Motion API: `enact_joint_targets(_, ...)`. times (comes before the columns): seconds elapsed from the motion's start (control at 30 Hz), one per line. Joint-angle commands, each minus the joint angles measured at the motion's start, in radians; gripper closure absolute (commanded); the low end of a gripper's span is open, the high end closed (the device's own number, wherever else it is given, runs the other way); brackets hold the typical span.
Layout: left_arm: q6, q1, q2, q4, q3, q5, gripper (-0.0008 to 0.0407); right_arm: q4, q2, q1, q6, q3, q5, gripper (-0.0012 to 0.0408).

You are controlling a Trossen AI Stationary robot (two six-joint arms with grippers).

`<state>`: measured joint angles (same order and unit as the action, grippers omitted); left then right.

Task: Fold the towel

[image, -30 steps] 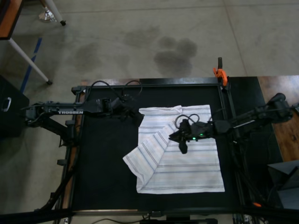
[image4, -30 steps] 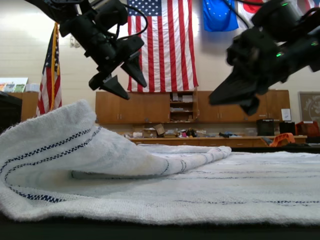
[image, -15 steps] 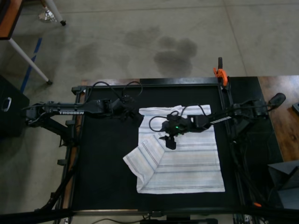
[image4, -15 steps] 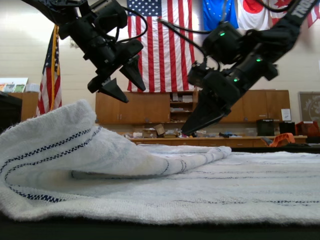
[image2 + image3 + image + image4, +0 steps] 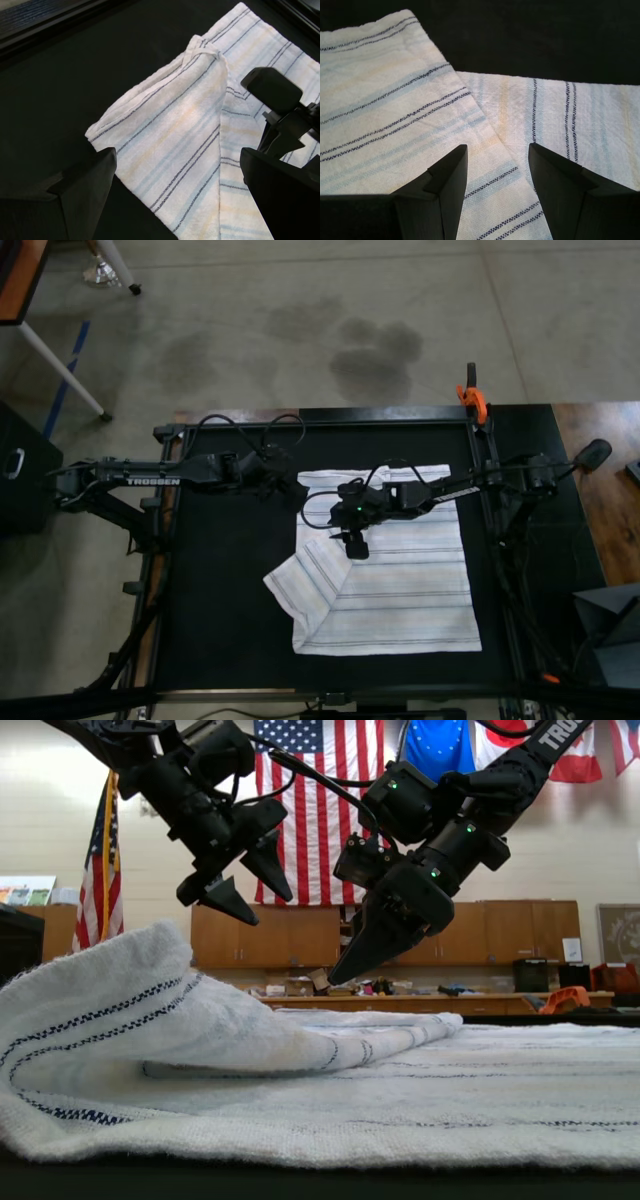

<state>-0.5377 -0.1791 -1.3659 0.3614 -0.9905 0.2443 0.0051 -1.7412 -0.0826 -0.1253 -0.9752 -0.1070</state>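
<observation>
The towel (image 5: 410, 580) lies flat on the black table (image 5: 220, 580), white with thin stripes. Its near-left corner in the top view is folded over into a flap (image 5: 305, 585). My left gripper (image 5: 298, 494) hovers open just off the towel's far-left corner; in its wrist view the towel (image 5: 175, 130) shows between the spread fingers (image 5: 85, 195). My right gripper (image 5: 357, 544) hangs open above the towel beside the flap's edge, with the striped towel (image 5: 385, 100) under its fingers (image 5: 440, 190). In the exterior view both the left gripper (image 5: 262, 905) and the right gripper (image 5: 340, 975) are above the towel (image 5: 400, 1090), touching nothing.
An orange clamp (image 5: 470, 397) grips the table's far right rail. A black box (image 5: 20, 465) stands off the table at the top view's left. Bare black table surface lies left of the towel.
My right gripper has swung across the towel toward the top view's left and come lower, ending near the flap's edge. The left gripper has hardly moved. The towel lies as before.
</observation>
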Motion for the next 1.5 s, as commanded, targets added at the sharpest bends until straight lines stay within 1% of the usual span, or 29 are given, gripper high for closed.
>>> enact_joint_targets(0.0, 0.003, 0.000, 0.002, 0.000, -0.001, 0.000, 0.0055, -0.001, -0.008, -0.001, -0.007, 0.008, 0.001, 0.0235)
enact_joint_targets(0.27, 0.003, 0.000, 0.002, -0.001, 0.000, 0.000, 0.0055, 0.017, -0.088, -0.008, -0.014, 0.011, 0.001, 0.0235)
enact_joint_targets(0.47, 0.003, 0.000, 0.002, 0.001, 0.000, 0.000, 0.0055, 0.017, -0.164, -0.019, -0.016, -0.029, -0.001, 0.0235)
enact_joint_targets(0.57, 0.003, 0.000, 0.002, 0.001, 0.001, 0.000, 0.0055, 0.018, -0.182, -0.018, -0.024, -0.051, -0.018, 0.0235)
enact_joint_targets(0.8, 0.003, 0.000, 0.002, 0.004, 0.002, 0.000, 0.0055, 0.012, -0.160, -0.027, -0.043, -0.093, -0.023, 0.0235)
enact_joint_targets(0.97, 0.003, 0.000, 0.002, 0.003, 0.002, 0.000, 0.0055, -0.036, -0.156, -0.037, -0.042, -0.096, -0.051, 0.0235)
enact_joint_targets(1.1, 0.003, 0.000, 0.002, 0.003, 0.002, 0.000, 0.0055, -0.040, -0.170, -0.037, -0.037, -0.091, -0.093, 0.0235)
enact_joint_targets(1.27, 0.003, 0.000, 0.002, 0.004, 0.002, 0.000, 0.0055, -0.036, -0.196, -0.036, -0.037, -0.093, -0.096, 0.0235)
enact_joint_targets(1.47, 0.003, 0.000, 0.002, 0.004, 0.003, 0.000, 0.0055, -0.034, -0.185, -0.037, -0.037, -0.094, -0.100, 0.0235)
